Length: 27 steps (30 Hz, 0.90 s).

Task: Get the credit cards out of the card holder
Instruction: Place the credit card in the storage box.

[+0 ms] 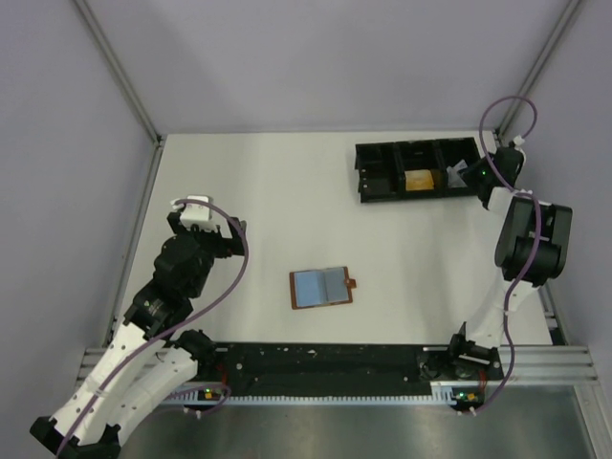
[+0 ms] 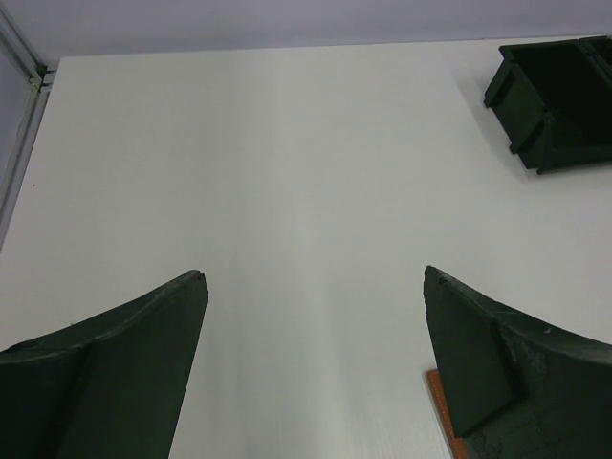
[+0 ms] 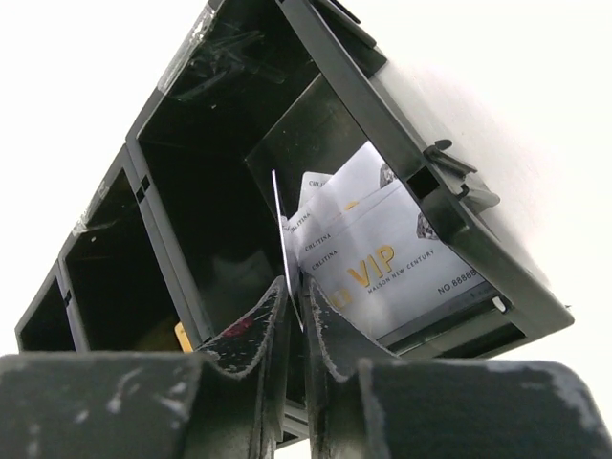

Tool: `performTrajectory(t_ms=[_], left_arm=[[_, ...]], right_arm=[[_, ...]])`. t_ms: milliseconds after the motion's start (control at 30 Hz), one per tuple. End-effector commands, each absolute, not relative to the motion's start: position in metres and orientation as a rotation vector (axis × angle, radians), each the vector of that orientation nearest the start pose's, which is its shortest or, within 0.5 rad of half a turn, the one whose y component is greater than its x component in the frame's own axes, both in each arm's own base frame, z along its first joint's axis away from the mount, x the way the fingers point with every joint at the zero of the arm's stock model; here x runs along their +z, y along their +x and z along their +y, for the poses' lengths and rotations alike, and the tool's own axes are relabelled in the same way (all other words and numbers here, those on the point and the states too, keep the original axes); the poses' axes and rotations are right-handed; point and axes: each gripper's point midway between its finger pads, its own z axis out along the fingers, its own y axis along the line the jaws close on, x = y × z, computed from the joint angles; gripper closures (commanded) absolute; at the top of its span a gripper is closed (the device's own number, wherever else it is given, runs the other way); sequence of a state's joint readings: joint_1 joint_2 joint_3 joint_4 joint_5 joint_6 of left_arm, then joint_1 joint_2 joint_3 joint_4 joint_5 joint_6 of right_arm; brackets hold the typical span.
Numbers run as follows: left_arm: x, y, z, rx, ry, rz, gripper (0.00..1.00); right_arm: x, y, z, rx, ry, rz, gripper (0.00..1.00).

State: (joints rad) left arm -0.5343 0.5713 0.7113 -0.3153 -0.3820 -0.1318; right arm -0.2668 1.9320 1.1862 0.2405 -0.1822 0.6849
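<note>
The card holder (image 1: 321,287) lies open on the table's middle, brown-edged with blue-grey pockets and a small tab on its right side. Only its brown corner (image 2: 438,411) shows in the left wrist view, beside the right finger. My left gripper (image 1: 228,239) hovers open to its left, with nothing between the fingers (image 2: 314,275). My right gripper (image 1: 478,177) reaches into the right compartment of the black tray (image 1: 382,177). It is shut (image 3: 295,282) on a thin credit card (image 3: 277,220) seen edge-on. White VIP credit cards (image 3: 382,258) lie in that compartment.
The three-compartment tray (image 3: 335,67) stands at the back right, and its end (image 2: 559,105) shows in the left wrist view. A gold card (image 1: 418,181) lies in its middle compartment. Grey walls and a metal frame bound the table on both sides.
</note>
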Motion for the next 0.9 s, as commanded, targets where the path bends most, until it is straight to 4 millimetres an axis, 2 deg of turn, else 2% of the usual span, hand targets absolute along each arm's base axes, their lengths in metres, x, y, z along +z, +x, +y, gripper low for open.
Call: performTrajectory(t_ms=[0,167,300,400,500,567,633,700,867], left_arm=[[0.283,0.256,-0.082,-0.193,0.055,1.674,0.02],[0.284,0.254,-0.085,-0.210,0.059,1.675,0.02],[0.283,0.253,-0.088,-0.231,0.069,1.677,0.02],[0.284,0.252,-0.091,-0.249,0.078,1.680,0.02],[0.283,0.252,-0.095,-0.268,0.089,1.687,0.02],[0.283,0.252,-0.097,-0.276,0.093,1.690,0.02],[0.281,0.253,-0.097,-0.271,0.093,1.698,0.01],[0.279,0.254,-0.096,-0.263,0.093,1.703,0.01],[0.273,0.258,-0.096,-0.237,0.096,1.723,0.01]], right_arm=[[0.134,0.529,-0.086,0.442,0.809,1.854,0.85],[0.161,0.506,-0.095,0.316,0.778,1.860,0.61],[0.187,0.483,-0.100,0.203,0.747,1.860,0.52],[0.209,0.466,-0.092,0.173,0.701,1.837,0.48],[0.214,0.445,-0.078,0.155,0.676,1.842,0.48],[0.220,0.440,-0.072,0.165,0.644,1.829,0.48],[0.223,0.446,-0.074,0.154,0.610,1.834,0.50],[0.218,0.460,-0.072,0.193,0.567,1.890,0.50],[0.190,0.498,-0.064,0.305,0.491,1.980,0.57]])
